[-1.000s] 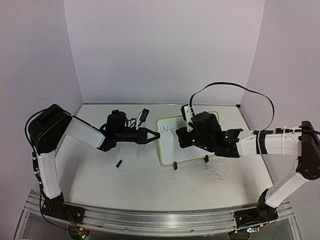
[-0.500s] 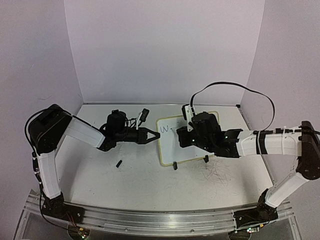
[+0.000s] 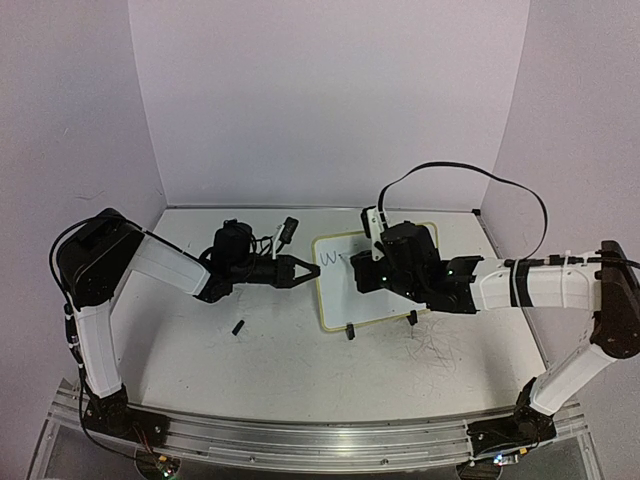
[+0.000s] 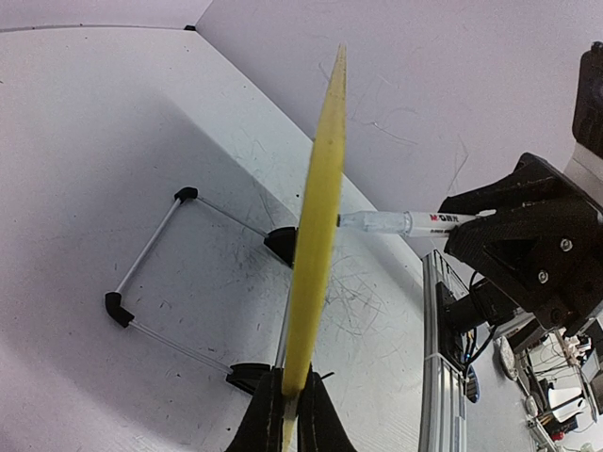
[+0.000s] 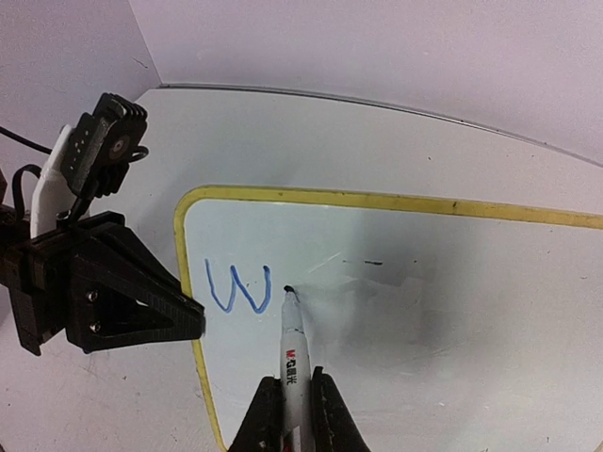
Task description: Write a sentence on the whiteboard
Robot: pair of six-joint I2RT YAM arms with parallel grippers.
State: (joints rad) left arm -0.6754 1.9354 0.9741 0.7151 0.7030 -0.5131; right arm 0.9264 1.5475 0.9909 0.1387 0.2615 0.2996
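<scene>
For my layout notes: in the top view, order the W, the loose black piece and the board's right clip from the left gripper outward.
From the left gripper:
1. W, just right, on the whiteboard.
2. Loose black piece, on the table, nearer the bases.
3. Right clip, board's near edge, far right.

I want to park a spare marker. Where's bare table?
Widest bare patch: the table front, between the whiteboard and the near rail, right of the black cap. Crowded: the board's left edge, where the left pincer clamps it and the right pincer holds a marker.
</scene>
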